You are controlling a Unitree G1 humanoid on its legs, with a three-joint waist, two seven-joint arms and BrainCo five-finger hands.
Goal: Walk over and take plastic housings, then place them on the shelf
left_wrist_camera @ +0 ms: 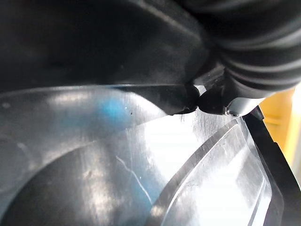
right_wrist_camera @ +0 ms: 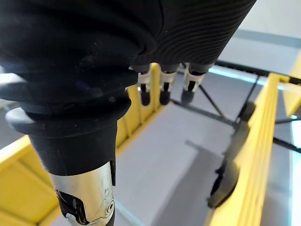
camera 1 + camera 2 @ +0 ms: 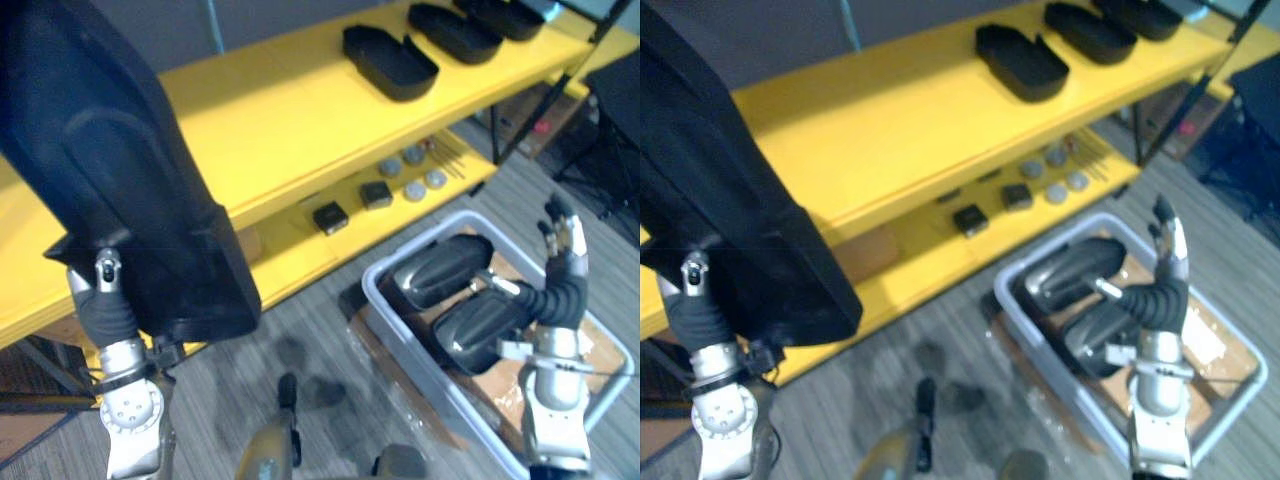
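A large black plastic housing [image 3: 120,170] is raised at the left, in front of the yellow top shelf [image 3: 280,120]. My left hand [image 3: 108,308] is under it, with its fingers hidden behind the housing. The left wrist view looks into the housing's glossy inside [image 1: 117,169] from very close. Three more black housings [image 3: 390,62] lie in a row along the top shelf's far right. Two others [image 3: 440,270] rest in a grey bin [image 3: 395,325] on the floor at the right. Above that bin my right hand [image 3: 562,250] is open, fingers [image 2: 162,89] straight, holding nothing.
The yellow lower shelf [image 3: 300,260] carries small black boxes [image 3: 330,217] and grey round discs [image 3: 413,190]. Black frame legs [image 3: 520,120] stand at the shelf's right end. Grey carpet lies between me and the shelf.
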